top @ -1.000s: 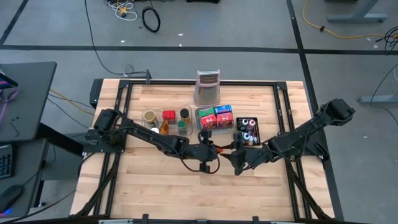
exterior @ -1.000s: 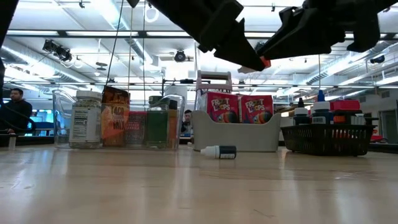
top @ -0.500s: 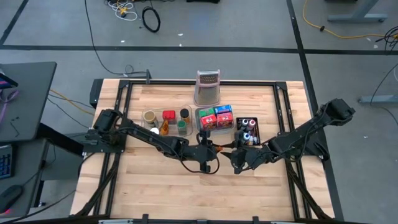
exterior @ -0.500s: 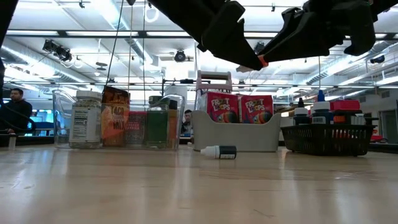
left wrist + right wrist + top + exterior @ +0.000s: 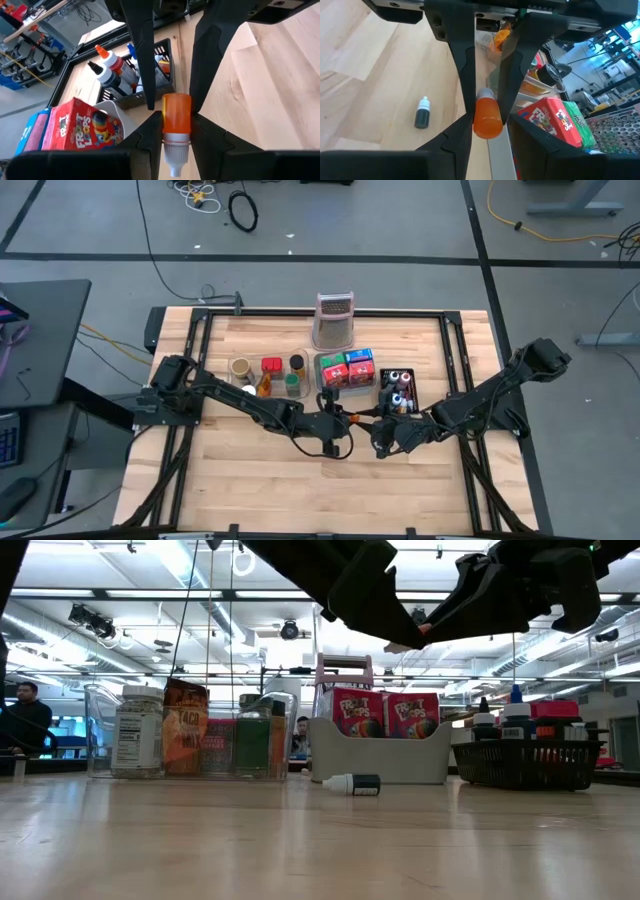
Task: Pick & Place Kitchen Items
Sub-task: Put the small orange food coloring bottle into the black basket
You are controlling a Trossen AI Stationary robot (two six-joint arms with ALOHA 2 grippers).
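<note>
A small orange bottle [image 5: 176, 114] with a silver collar and a white nozzle is held in the air above the middle of the table. My left gripper [image 5: 176, 142] is shut on its nozzle end. My right gripper [image 5: 488, 131] faces it from the table's right. Its open fingers stand on either side of the bottle's orange body [image 5: 487, 120]. In the high view the two grippers meet at mid-table [image 5: 362, 423]. In the low view only a sliver of orange [image 5: 422, 632] shows between them. A small dark bottle with a white cap [image 5: 352, 784] lies on its side on the table below. My left gripper pinches the bottle's silver collar [image 5: 176, 136] between its two fingers, coming about level from the table's left. The bottle lies along the fingers, lifted clear, its orange body pointing at my right gripper. My right gripper's fingers [image 5: 197, 95] flank the orange body; I cannot tell whether they touch it.
A clear tray of jars and packets [image 5: 268, 376], a grey caddy with cereal boxes [image 5: 347, 370] and a black basket of bottles [image 5: 398, 388] stand in a row behind the grippers. The metal grater [image 5: 335, 320] stands farther back. Bare wood lies toward the near edge.
My right gripper has shifted slightly, so that less of the orange bottle shows in the low view. The bottle and my left gripper have kept their place.
</note>
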